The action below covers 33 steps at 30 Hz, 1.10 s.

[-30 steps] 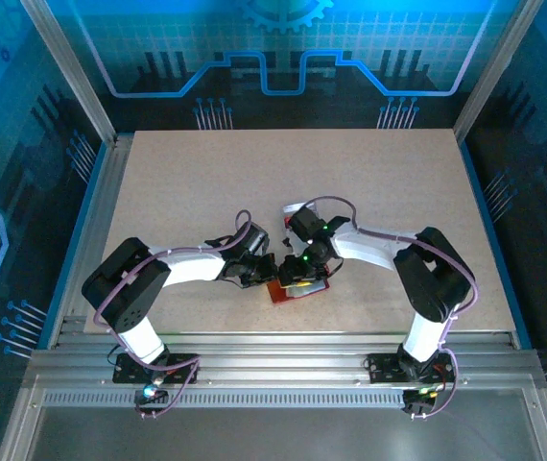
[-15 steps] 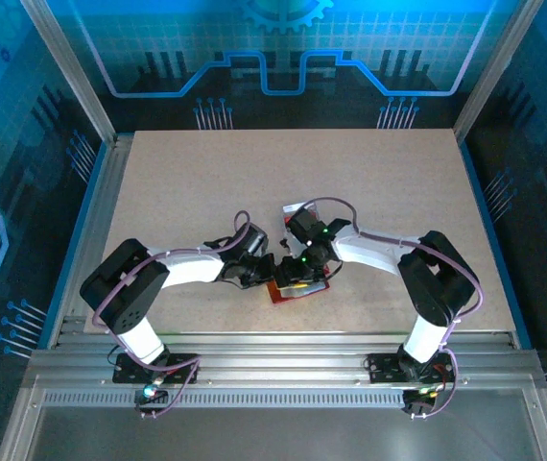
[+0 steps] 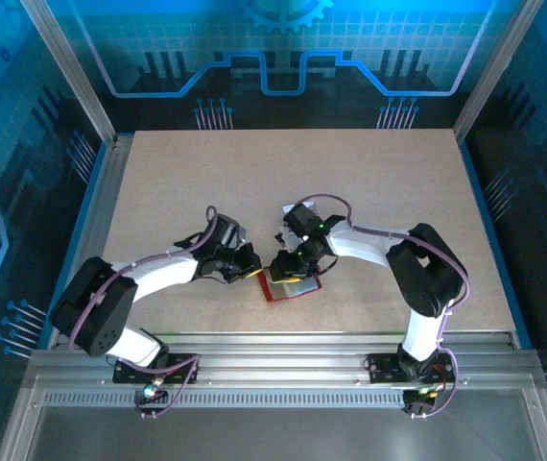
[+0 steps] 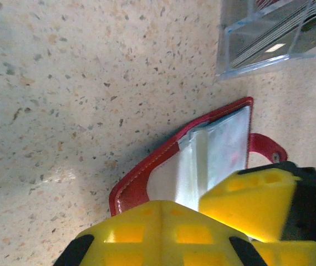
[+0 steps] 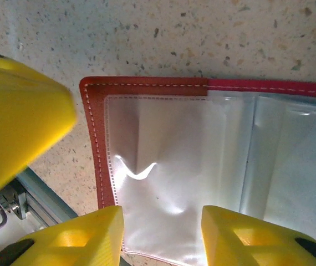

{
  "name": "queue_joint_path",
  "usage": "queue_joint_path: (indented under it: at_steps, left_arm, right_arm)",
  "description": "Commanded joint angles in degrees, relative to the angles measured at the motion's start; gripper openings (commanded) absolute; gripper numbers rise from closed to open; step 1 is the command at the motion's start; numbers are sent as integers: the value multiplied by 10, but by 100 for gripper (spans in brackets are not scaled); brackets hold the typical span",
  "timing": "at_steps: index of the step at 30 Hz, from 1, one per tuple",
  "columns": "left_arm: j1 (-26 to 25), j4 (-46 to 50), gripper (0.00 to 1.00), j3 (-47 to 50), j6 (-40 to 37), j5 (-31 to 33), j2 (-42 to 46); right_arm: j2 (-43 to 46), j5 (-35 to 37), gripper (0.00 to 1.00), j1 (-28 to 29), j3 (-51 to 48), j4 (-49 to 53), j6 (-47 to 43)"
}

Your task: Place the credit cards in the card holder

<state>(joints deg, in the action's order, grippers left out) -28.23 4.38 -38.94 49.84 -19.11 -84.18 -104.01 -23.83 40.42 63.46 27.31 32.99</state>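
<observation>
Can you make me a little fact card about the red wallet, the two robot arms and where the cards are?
card holder: red, lying open on the table
clear sleeves: facing up; the one under the right jaws looks empty
left gripper: jaws shut, tips at the card holder's edge
right gripper: jaws open, poised over a sleeve, nothing between them
credit cards: stacked in a clear tray
clear tray: near the card holder, not touching it
</observation>
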Motion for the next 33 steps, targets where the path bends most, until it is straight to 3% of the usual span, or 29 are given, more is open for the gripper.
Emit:
queue_joint_path:
  at_steps: [1,5,10,14,20,33]
  left_arm:
    - [10,43,4,9,-4,-10,28]
    - [2,67,9,-13,-24,-10,38]
    - [-41,100,10,-64,-43,19,13]
    - [-69,119,9,-91,-49,47,-29]
    - [-91,142,10,-96,-63,89,-60]
    - [-92,125,9,-79,-85,119,-116]
  right_arm:
    - [-6,-10,42,-4,17,2,-9]
    - [18,44,38,-6,39,48,-33]
    - [36,109,30,-27,72,108,-66]
    - [30,202,27,-46,107,166,-93]
    - [8,327,35,-52,163,213,-134]
    - [-59,397,43,-71,263,238,-165]
